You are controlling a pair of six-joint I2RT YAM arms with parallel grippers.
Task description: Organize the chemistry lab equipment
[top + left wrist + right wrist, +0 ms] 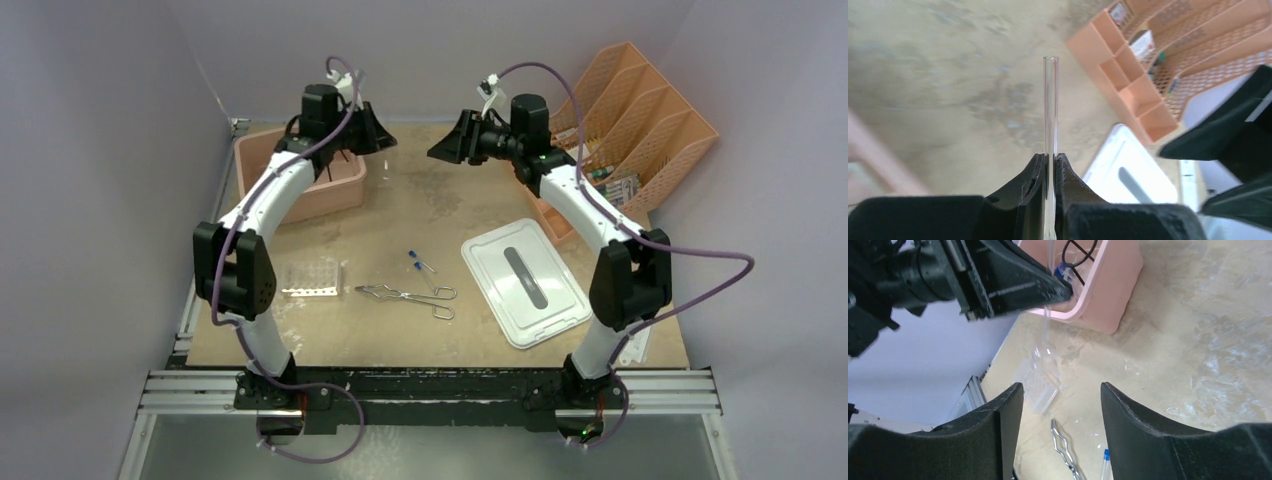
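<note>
The left hand (1049, 162) pinches the flask (1050, 100) by its thin neck, with the bulb hanging over the worktop (440, 210) beside the bin (1113, 295). The right hand (1060, 389) is spread and empty. The flask likely needs to clear the rim, go down gently, and be let go only once it rests.

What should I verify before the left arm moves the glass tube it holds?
1. Left tool shut on the clear glass tube: ok.
2. Tube straight between the fingers: ok in the left wrist view.
3. Right tool open and empty: ok.
4. Room for the tube in the pink bin: cannot tell; a black wire ring stand lies inside.
5. Tube rack, tongs and blue-capped vials put away: not ok, they lie on the table.
</note>
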